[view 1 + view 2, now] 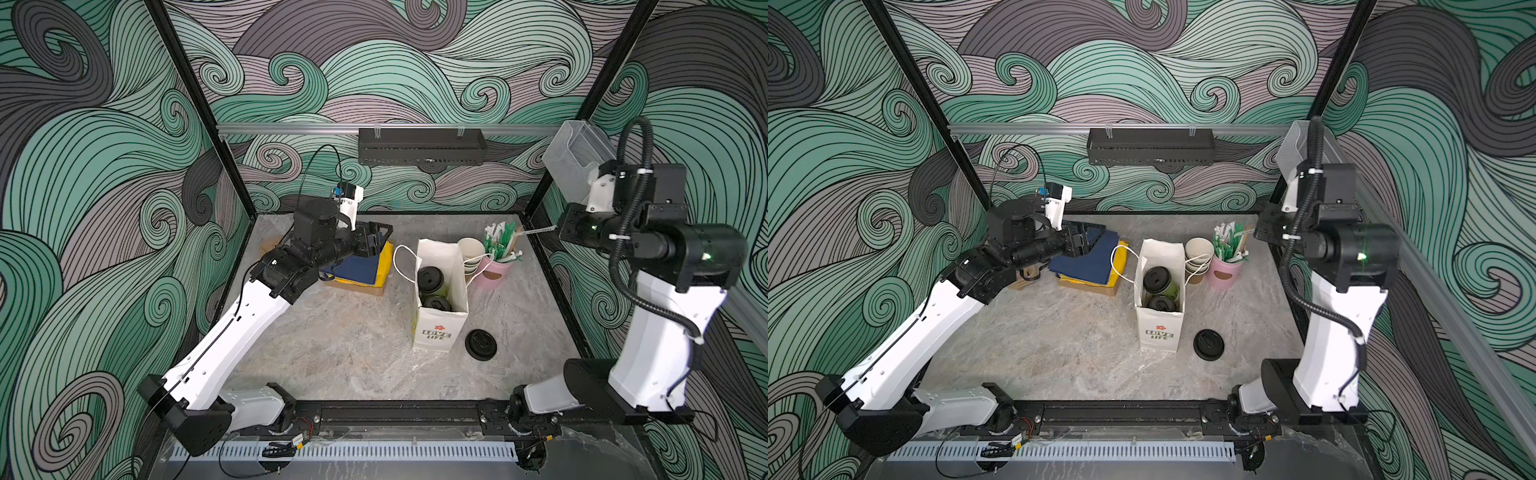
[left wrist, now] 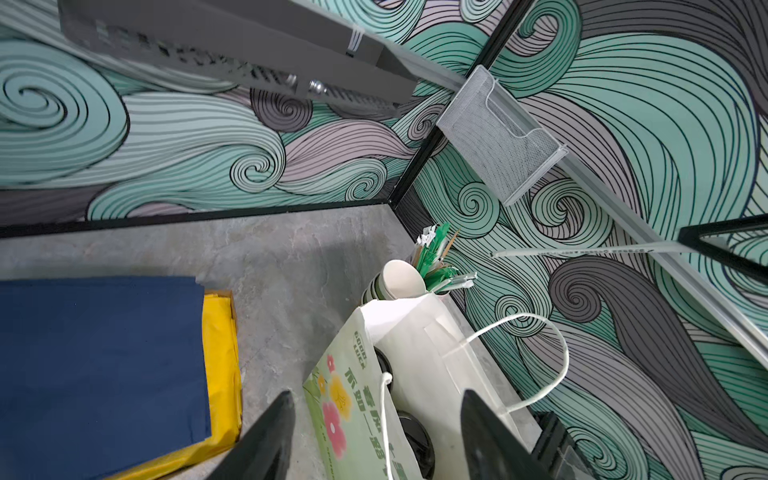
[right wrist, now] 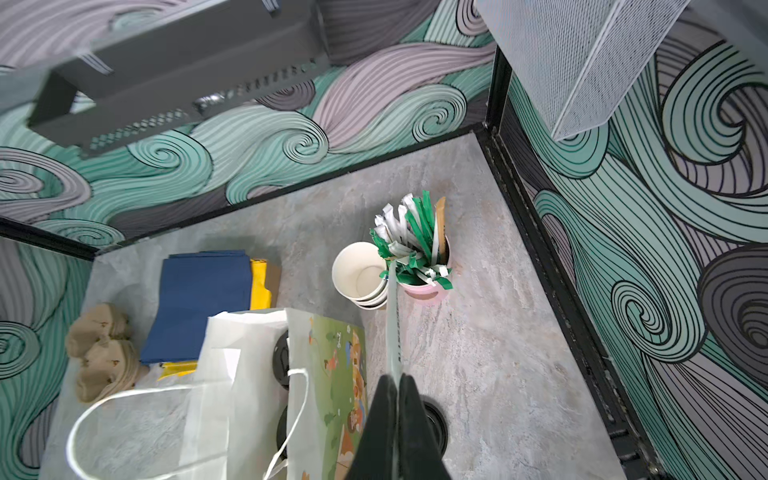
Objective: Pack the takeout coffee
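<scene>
Two takeout coffee cups with black sip lids (image 1: 430, 277) (image 1: 436, 302) stand inside the upright white paper bag (image 1: 436, 332), and both top views show them (image 1: 1156, 278). My right gripper (image 3: 398, 376) is raised at the far right, near the pink holder. It is shut on a white paper-wrapped straw (image 3: 392, 316) (image 1: 538, 230) that points toward the holder. My left gripper (image 2: 377, 392) is open and hovers over the napkin stack, left of the bag (image 2: 415, 332), holding nothing. Both lids (image 2: 415, 436) (image 3: 282, 357) sit below the bag's rim.
A loose black lid (image 1: 481, 344) lies right of the bag. Behind the bag are stacked lidless cups (image 1: 469, 249) and a pink holder (image 1: 496, 268) full of wrapped straws. Blue and yellow napkins (image 1: 361, 266) lie at the back left, with brown carriers (image 3: 99, 353) beside them. A black shelf (image 1: 422, 145) hangs on the back wall.
</scene>
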Robot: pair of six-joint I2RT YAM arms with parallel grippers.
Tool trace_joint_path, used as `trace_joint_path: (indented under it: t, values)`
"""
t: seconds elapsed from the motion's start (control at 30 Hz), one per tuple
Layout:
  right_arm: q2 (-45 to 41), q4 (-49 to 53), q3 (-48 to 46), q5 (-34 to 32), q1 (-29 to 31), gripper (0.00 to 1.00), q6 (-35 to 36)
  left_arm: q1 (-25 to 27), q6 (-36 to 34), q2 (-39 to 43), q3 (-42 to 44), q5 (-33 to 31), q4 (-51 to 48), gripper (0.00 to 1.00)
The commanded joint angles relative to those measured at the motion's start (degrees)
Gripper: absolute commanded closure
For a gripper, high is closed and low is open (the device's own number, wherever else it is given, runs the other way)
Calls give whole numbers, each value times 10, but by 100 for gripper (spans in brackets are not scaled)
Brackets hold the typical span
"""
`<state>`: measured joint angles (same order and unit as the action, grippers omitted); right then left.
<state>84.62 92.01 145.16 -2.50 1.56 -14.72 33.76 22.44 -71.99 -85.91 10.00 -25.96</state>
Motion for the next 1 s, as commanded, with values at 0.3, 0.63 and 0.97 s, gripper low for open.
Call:
trace_joint_path:
  t: [0.3,0.63,0.97]
  values:
    - [-93,-48,-31,195,3,97,-28,51,-279,-36,-134,71,2,34]
    - [-87,-119,-80,348,21,99,-66,156,-462,-59,-186,35,-8,29]
    - [-103,-194,-173,394,83,99,-92,212,-587,-148,-279,24,-157,29]
